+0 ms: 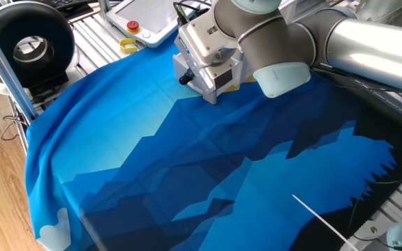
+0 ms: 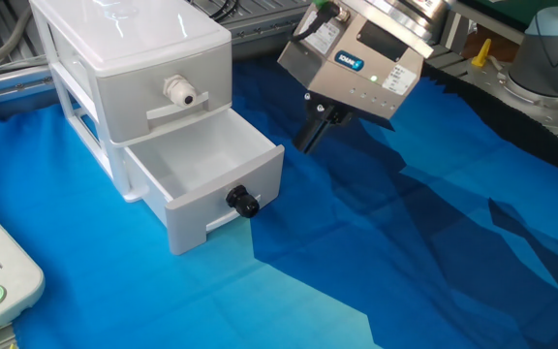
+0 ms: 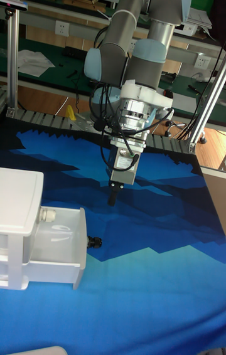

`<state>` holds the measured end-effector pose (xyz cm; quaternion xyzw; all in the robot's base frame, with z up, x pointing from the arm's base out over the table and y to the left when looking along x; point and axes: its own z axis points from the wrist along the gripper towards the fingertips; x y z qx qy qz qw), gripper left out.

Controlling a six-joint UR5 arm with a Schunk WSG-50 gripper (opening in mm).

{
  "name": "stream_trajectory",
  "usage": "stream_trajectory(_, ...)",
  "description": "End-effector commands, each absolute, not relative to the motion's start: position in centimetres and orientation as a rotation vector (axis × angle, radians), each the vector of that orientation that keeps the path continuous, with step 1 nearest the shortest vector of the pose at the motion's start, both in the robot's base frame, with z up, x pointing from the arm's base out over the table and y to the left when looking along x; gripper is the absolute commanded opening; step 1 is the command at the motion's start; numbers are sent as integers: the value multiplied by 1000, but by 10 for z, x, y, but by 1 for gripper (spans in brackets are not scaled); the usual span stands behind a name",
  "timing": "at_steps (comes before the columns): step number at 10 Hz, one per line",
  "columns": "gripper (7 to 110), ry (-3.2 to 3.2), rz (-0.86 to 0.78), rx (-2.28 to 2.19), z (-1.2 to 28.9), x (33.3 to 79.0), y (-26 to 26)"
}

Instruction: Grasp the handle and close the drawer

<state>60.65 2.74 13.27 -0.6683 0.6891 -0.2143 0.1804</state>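
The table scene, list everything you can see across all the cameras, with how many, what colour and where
cabinet: one, white, at the left end of the cloth in the other fixed view
drawer: one, white, lower slot of the cabinet, pulled open and empty
handle: one, black knob, on the drawer front
upper drawer knob: one, white, on the shut upper drawer
cloth: one, blue mountain pattern, covering the table
pendant: one, white with a red button, beyond the cloth
tape roll: one, yellow, beside the pendant
arm: one, grey
gripper: one, dark fingers that look shut, above the cloth, right of the drawer, touching nothing
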Motion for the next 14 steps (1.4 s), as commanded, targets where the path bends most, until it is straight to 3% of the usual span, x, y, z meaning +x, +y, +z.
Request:
stream_trajectory(1, 7, 1944, -597, -1846, 136, 611, 30)
stream_trajectory(6, 7, 1946, -656, -1844, 140, 615, 21)
stream_trajectory(9, 7, 1923, -607, -1920, 128, 612, 28)
stream_trajectory(10, 22, 1917, -597, -1928, 127, 614, 29)
stream_trajectory(12, 22, 1922, -599, -1927, 125, 619, 25)
stream_trajectory(13, 44, 1925, -613, -1924, 124, 621, 24)
stream_trajectory(14, 44, 1925, -626, -1921, 119, 626, 22)
